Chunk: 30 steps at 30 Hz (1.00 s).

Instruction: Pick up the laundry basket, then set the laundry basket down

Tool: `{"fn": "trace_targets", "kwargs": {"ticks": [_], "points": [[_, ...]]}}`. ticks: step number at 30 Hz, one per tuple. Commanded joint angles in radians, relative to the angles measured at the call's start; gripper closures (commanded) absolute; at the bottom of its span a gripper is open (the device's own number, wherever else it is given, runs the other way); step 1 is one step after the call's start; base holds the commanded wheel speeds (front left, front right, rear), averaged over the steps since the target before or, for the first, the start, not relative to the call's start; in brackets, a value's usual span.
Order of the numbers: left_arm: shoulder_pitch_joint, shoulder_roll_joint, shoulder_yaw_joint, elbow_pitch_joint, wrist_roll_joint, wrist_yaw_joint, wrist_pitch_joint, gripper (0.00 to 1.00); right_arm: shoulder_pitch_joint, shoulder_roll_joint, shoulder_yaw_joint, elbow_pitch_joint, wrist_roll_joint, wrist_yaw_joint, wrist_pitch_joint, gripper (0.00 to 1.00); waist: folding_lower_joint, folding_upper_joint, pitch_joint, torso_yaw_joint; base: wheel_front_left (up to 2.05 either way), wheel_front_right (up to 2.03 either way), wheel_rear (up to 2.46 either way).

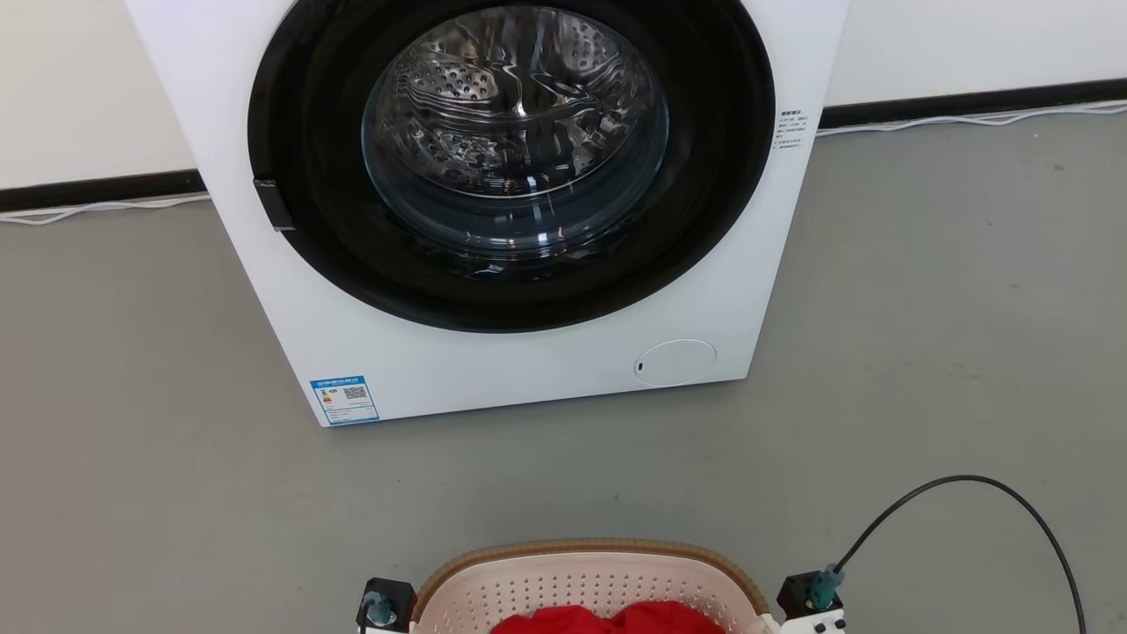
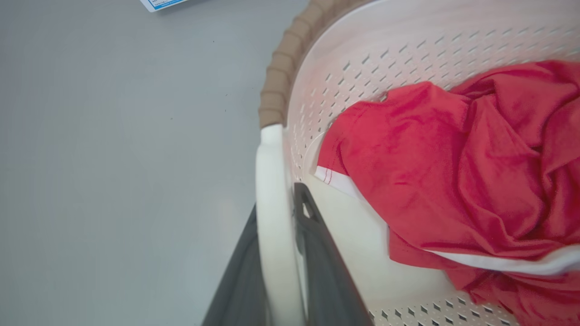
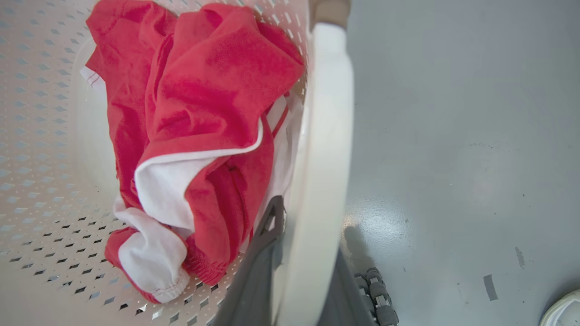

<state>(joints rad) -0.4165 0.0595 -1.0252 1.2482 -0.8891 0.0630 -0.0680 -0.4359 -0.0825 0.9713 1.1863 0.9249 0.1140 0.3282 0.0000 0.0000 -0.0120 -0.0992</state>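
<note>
The laundry basket (image 1: 590,548) sits at the bottom centre of the head view, cream-white and perforated with a brown woven rim, holding a red and white garment (image 1: 616,621). In the left wrist view my left gripper (image 2: 277,201) is shut on the basket's white side handle (image 2: 272,181), one dark finger outside it and one inside the basket wall (image 2: 408,50). My right gripper (image 3: 310,226) grips the opposite white handle (image 3: 324,136) the same way, beside the garment (image 3: 204,99). Whether the basket touches the floor cannot be told.
A white front-loading washer (image 1: 528,370) with its round glass door shut stands on the grey floor straight ahead of the basket. A black cable (image 1: 968,480) loops up from my right wrist. Grey ribbed rollers (image 3: 378,294) and a white object (image 3: 562,312) lie low on the right.
</note>
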Motion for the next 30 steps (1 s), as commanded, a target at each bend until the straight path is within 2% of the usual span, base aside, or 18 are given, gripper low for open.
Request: {"fn": "trace_targets", "kwargs": {"ticks": [1,17,23,30], "points": [[-0.059,-0.009,0.010,-0.019,-0.008,0.006,-0.024,1.00,-0.021,0.032,0.019,-0.024,0.001,0.017,-0.003,1.00,0.0000,0.0000,0.000,0.000,0.00,0.00,0.00],[-0.075,-0.009,-0.033,-0.023,-0.047,0.012,-0.025,1.00,-0.031,0.032,0.037,-0.020,0.023,0.017,-0.014,1.00,0.0000,0.0000,0.019,0.007,0.00,0.00,0.00],[-0.088,-0.009,-0.027,-0.031,-0.078,0.021,-0.033,1.00,-0.058,0.032,0.035,-0.015,0.018,0.017,-0.049,1.00,0.0000,0.0000,0.044,0.011,0.00,0.00,0.00],[-0.199,-0.009,0.019,-0.012,-0.118,0.032,-0.087,1.00,-0.169,0.032,0.004,-0.015,0.021,0.017,-0.161,1.00,0.0000,0.0000,0.188,0.013,0.00,0.00,0.00]]}}
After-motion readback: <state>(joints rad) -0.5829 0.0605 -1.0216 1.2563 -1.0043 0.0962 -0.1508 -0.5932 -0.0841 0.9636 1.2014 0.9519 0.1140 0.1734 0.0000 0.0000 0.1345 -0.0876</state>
